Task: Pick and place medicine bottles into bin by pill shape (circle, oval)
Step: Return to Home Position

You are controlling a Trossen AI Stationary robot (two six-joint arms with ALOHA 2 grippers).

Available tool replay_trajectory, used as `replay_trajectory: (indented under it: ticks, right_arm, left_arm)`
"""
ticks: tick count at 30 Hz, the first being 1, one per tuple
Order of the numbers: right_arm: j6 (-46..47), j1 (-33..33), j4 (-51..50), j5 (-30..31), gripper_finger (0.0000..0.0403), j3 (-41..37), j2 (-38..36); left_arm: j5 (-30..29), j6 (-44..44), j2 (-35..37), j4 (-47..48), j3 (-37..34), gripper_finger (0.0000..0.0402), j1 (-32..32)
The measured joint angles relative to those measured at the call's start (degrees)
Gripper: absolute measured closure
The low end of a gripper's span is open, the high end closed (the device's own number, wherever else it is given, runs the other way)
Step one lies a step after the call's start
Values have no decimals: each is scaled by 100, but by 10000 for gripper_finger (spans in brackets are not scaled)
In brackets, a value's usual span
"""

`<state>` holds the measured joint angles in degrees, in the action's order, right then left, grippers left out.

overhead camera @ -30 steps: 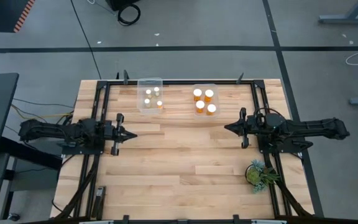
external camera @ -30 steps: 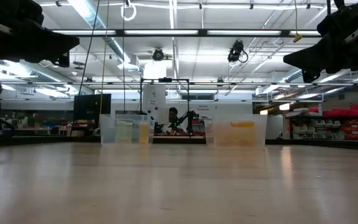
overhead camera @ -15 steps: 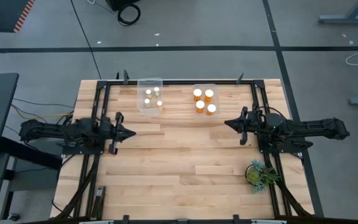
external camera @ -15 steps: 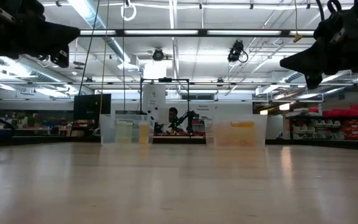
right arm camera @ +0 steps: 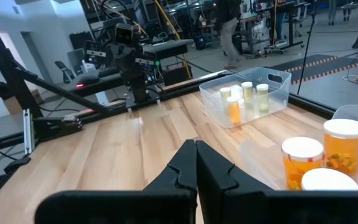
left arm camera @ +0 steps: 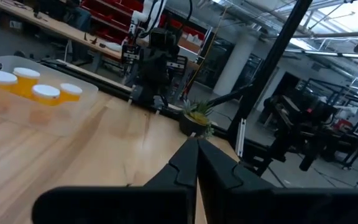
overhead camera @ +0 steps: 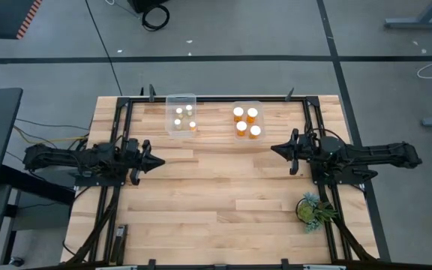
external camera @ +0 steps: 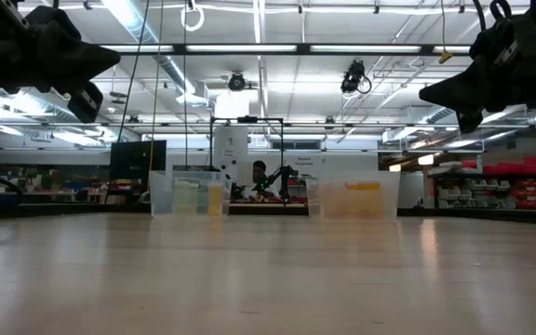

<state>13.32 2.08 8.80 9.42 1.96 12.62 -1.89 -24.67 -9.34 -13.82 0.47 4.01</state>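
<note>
Logged left arm stretched level above the table [overhead camera: 216, 195], reaching from the left edge toward the middle. Placed left gripper [overhead camera: 158, 160] over bare wood, inboard of the left edge, roughly midway between far and near edges. Read off the left wrist view: fingers [left arm camera: 182, 165] closed flush against each other, holding nothing.

Logged right arm mirrored from the right edge, likewise level and pointing at the middle. Placed right gripper [overhead camera: 276, 151] over bare wood, well apart from both bins. Read off the right wrist view: fingers [right arm camera: 211, 167] pressed together, nothing held.

Counted four narrow medicine bottles [overhead camera: 193, 125] upright in the left bin [overhead camera: 170, 105], against the far edge, left of centre. Counted four wide medicine bottles [overhead camera: 238, 114] upright in the right bin [overhead camera: 247, 103], against the far edge, right of centre. Noted potted plant [overhead camera: 312, 208] toward the near right corner, close to the right arm's base rail.

Compared with half a second back:
- Found left wrist rolled about its long axis. Saw a narrower cross-piece from above, and a bulkier outline hanging lower in the low view.
- Found left fingertips at about the same spot.
- Found right arm unchanged over that half second.

Compared with one second back: found right gripper shifted slightly toward the far edge.

Found bottles, bins and plant unmoved throughout.
</note>
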Motion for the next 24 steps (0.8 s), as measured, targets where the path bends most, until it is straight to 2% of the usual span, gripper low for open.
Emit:
replay_trajectory:
  ticks: [7,12,16,20,24]
  right_arm:
    - [-2,1,0,-1,395,0,0]
    - [-2,1,-2,-3,395,2,0]
    - [-2,1,-3,-3,395,2,7]
    - [-2,1,-17,-3,395,2,7]
    - [-2,-1,-15,-3,395,2,9]
  left_arm:
    - [0,284,0,-1,-2,371,-2]
    - [0,402,190,49,-2,373,-41]
    - [149,1144,484,231,-2,381,-84]
    - [848,1927,844,722,-4,385,-74]
    - [916,2532,928,998,-4,380,-57]
